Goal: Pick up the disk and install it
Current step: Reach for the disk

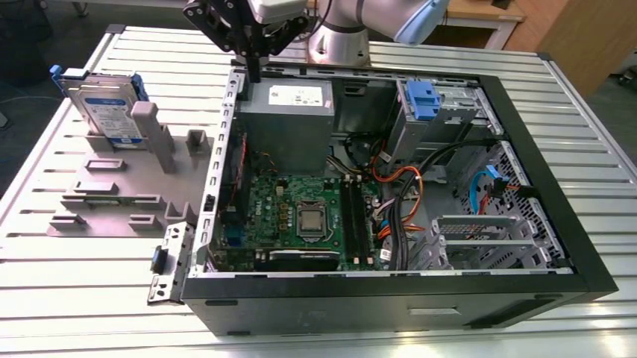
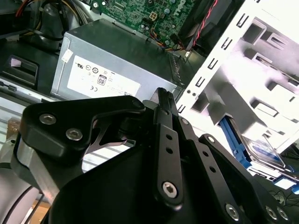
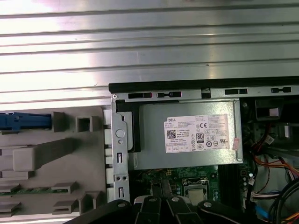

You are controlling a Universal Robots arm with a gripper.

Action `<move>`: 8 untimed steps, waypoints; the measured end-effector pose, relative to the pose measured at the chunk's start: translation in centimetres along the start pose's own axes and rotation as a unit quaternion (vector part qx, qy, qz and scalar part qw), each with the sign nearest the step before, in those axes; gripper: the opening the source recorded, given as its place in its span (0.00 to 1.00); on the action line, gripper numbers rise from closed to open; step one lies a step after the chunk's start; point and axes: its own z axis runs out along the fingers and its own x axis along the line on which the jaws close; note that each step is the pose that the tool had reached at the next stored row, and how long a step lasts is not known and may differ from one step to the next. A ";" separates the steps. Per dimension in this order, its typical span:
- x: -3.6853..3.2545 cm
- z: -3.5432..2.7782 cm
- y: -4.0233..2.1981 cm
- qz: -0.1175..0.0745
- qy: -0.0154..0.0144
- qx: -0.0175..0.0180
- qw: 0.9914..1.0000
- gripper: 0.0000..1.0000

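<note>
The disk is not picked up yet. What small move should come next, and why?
Probably travel toward the exterior view's left: the gripper hangs empty by the grey power-supply box, while the silver disk in its blue carrier stands upright in the grey holder.

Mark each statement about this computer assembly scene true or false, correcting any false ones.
1. The disk stands upright in the grey fixture outside the computer case. True.
2. The gripper holds the disk. False: it is shut on nothing, near the power supply.
3. The motherboard is exposed. True.
4. The power supply lies on the fixture. False: it sits inside the case.
</note>
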 end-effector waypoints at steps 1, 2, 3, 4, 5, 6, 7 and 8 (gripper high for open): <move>0.04 0.00 0.00 0.000 0.000 0.000 1.000 0.11; 0.07 0.00 0.00 0.000 0.000 0.000 1.000 0.11; 0.11 0.00 -0.01 0.000 0.000 0.000 1.000 0.11; 0.15 0.00 -0.01 0.000 0.000 0.000 1.000 0.11; 0.18 0.00 -0.01 0.000 0.000 0.000 1.000 0.11; 0.21 0.00 -0.01 0.000 0.000 0.000 1.000 0.11; 0.26 0.00 -0.02 0.000 0.000 0.000 1.000 0.11; 0.33 0.00 -0.03 0.000 0.000 0.000 1.000 0.11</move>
